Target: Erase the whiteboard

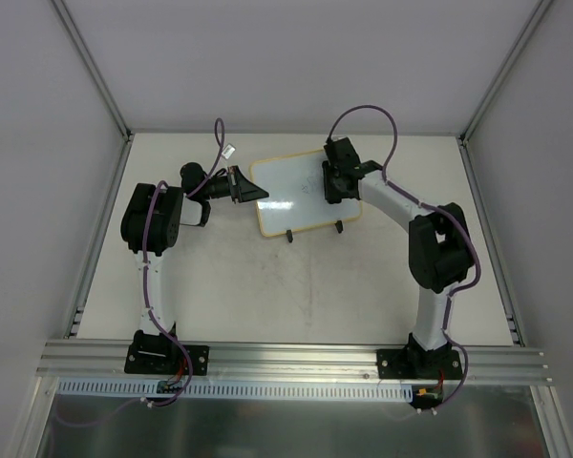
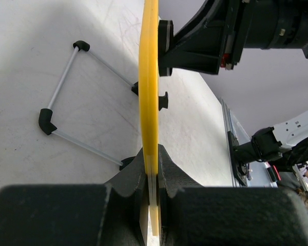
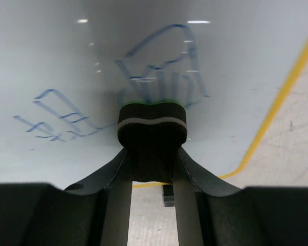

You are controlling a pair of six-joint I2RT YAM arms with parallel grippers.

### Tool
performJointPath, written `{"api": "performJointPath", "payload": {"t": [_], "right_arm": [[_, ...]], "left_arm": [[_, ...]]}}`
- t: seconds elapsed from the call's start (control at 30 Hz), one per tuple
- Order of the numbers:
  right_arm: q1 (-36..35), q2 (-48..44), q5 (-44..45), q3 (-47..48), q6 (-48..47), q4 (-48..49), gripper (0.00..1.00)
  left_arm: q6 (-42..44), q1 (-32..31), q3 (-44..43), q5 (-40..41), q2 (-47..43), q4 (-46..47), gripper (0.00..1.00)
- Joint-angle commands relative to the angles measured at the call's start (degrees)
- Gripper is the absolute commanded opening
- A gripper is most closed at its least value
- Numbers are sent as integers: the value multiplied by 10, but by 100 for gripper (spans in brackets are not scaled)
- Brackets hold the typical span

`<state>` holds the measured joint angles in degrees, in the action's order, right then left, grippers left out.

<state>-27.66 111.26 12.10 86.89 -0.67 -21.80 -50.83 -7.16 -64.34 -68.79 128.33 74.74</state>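
The whiteboard (image 1: 291,196) stands tilted on its wire stand at the table's back middle, with a pale yellow frame and two black feet. My left gripper (image 1: 241,185) is shut on the board's left edge; in the left wrist view the yellow frame (image 2: 150,77) runs edge-on between the fingers (image 2: 153,174). My right gripper (image 1: 334,181) is shut on the black bone-shaped eraser block (image 3: 152,128) and holds it against the board face (image 3: 92,56). Blue scribbles (image 3: 159,66) show above and left of the block.
The board's wire stand (image 2: 66,102) with black corner pieces rests on the white table (image 1: 296,286) behind the board. Grey walls enclose the table on three sides. An aluminium rail (image 1: 296,358) runs along the near edge.
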Motion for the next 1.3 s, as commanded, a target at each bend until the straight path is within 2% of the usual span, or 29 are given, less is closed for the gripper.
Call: {"api": "performJointPath", "payload": {"t": [0.0, 0.33, 0.5, 1.27], "right_arm": [[-53, 38, -23, 43, 3, 19, 0], [-129, 74, -46, 85, 20, 8, 0], [-130, 73, -37, 86, 17, 7, 0], [92, -3, -44, 1, 15, 2, 0]], "left_arm": [[39, -13, 7, -53, -21, 59, 0], [40, -13, 8, -53, -20, 59, 0], [40, -13, 9, -53, -21, 60, 0], [40, -13, 8, -54, -22, 59, 0]]}}
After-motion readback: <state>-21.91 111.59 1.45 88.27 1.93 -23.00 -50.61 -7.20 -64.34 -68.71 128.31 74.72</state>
